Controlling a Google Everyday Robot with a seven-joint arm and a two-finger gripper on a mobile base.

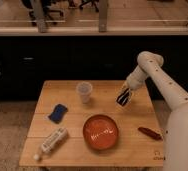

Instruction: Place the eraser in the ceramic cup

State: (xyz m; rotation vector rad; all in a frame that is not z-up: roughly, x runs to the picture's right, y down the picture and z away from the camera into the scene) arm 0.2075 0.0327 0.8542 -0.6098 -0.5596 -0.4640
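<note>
The ceramic cup (84, 91), small, pale and handleless, stands upright at the back middle of the wooden table (132, 147). My gripper (123, 98) hangs well above the table's back right part, well to the right of the cup and about level with it. It is shut on the eraser (122, 96), a small dark block with faint blue and pale marks that shows between the fingers. The white arm reaches in from the right edge of the view.
A wide orange-red bowl (101, 132) sits front of centre. A blue flat pad (58, 112) lies at the left, with a white tube (52, 141) near the front left corner. A slim red-brown oblong (150, 132) lies at the right edge. A dark counter stands behind.
</note>
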